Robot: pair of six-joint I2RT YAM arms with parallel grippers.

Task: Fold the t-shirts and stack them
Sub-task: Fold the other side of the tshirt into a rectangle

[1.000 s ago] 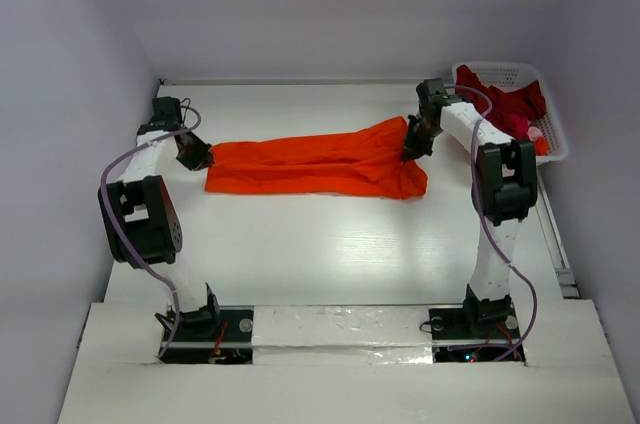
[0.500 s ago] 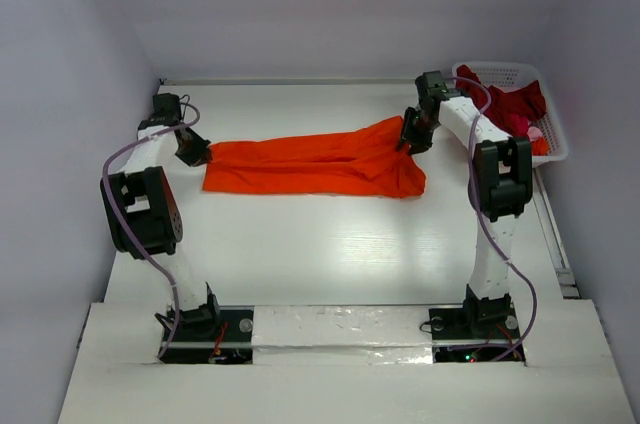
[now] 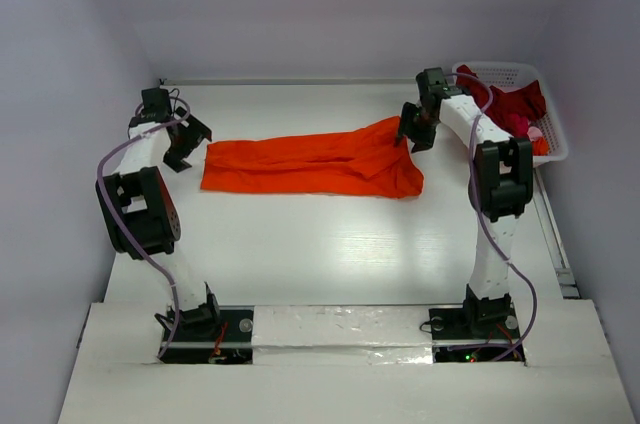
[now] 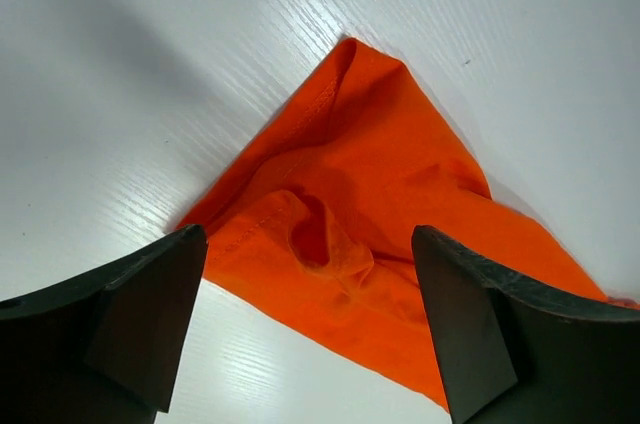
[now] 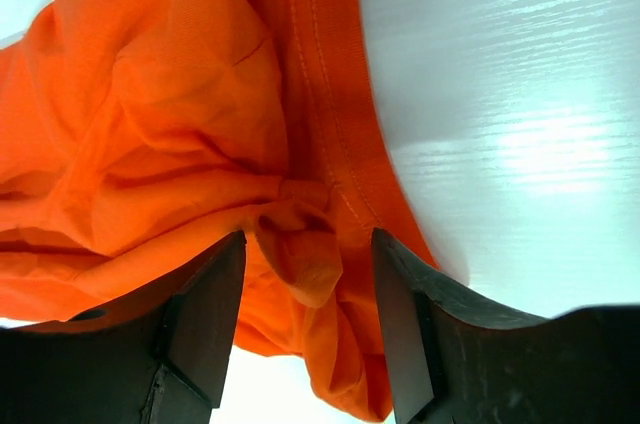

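You're at the spread-out step: the bright orange cloth t-shirt (image 3: 310,164) lies lengthwise across the white table (image 3: 330,254), left gripper (image 4: 305,239) and right gripper (image 5: 308,239) gape empty over its ends, so regrip to fold.

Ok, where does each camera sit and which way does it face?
Top external: above and behind the bases, looking down across the table; both arms show, flanking the orange t-shirt.
Left wrist: on the left arm, facing down at the shirt's corner; left gripper shows, open.
Right wrist: on the right arm, facing down at bunched cloth; right gripper shows, open.
Shared: all three see the orange t-shirt.
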